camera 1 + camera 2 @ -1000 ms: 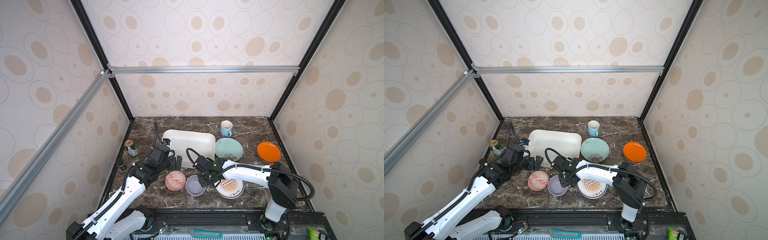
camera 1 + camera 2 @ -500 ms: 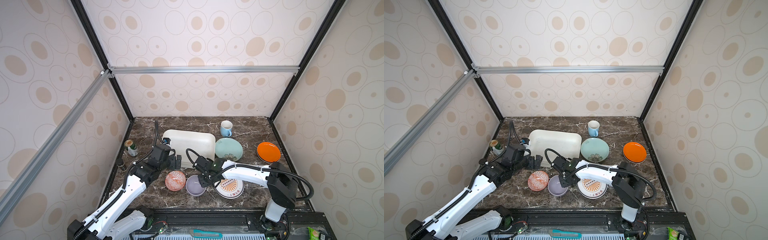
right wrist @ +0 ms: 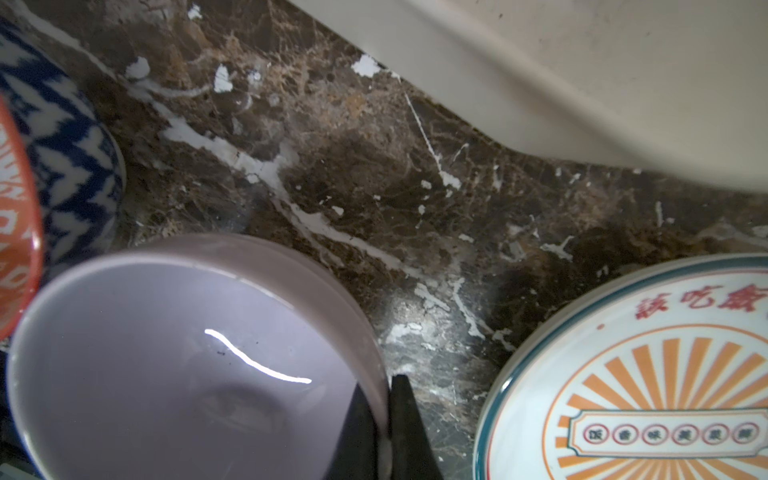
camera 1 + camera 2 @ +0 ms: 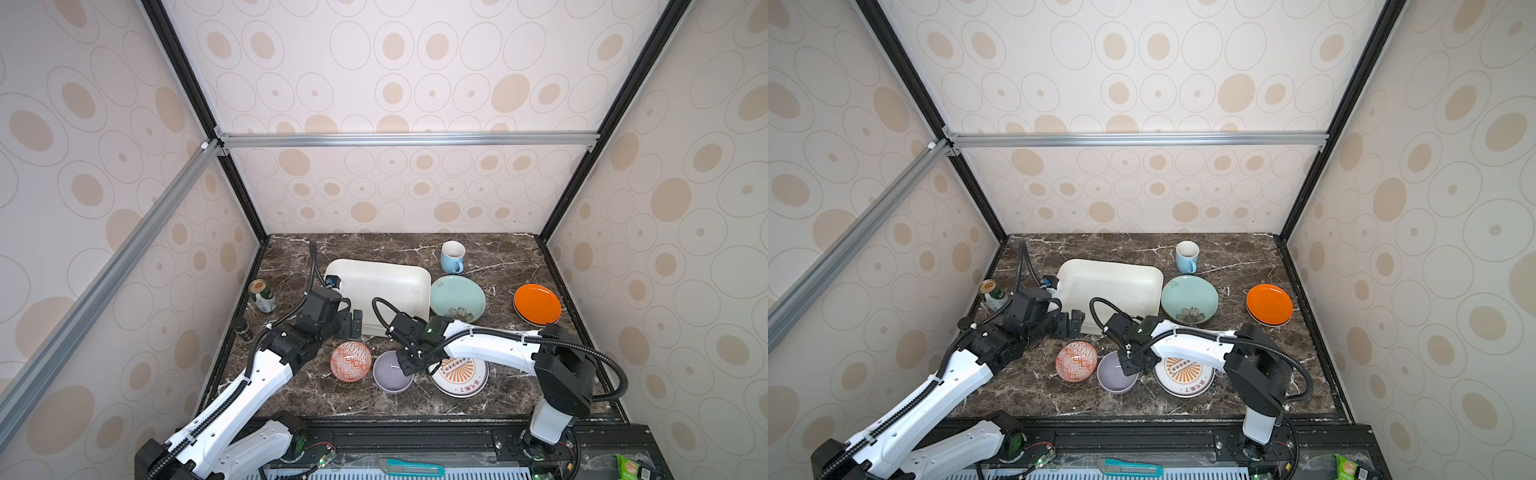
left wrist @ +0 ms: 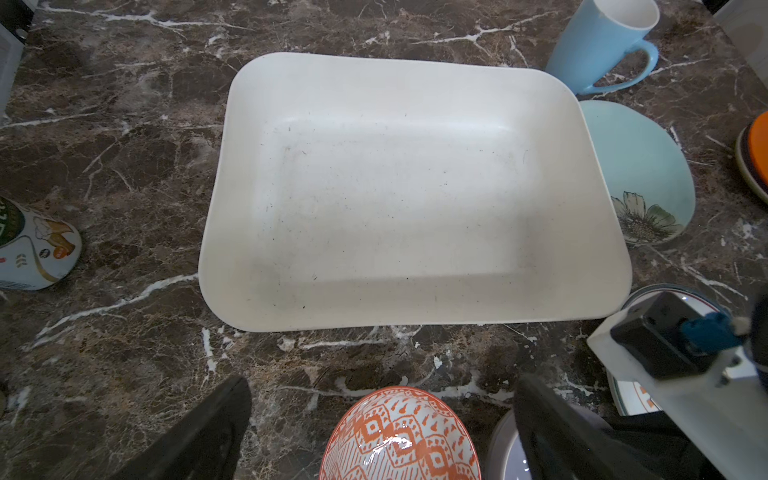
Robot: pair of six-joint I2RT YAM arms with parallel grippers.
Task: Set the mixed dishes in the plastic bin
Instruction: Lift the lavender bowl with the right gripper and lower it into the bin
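Where the glossy round lavender bowl (image 3: 187,365) sits on the dark marble tabletop (image 3: 374,166) beside the red-white patterned bowl (image 4: 350,360), the right gripper (image 3: 384,419) pinches its rim, one finger inside, one outside. The left gripper (image 5: 382,415) hangs spread wide, empty, near the shallow white rectangular plastic bin (image 5: 415,187).
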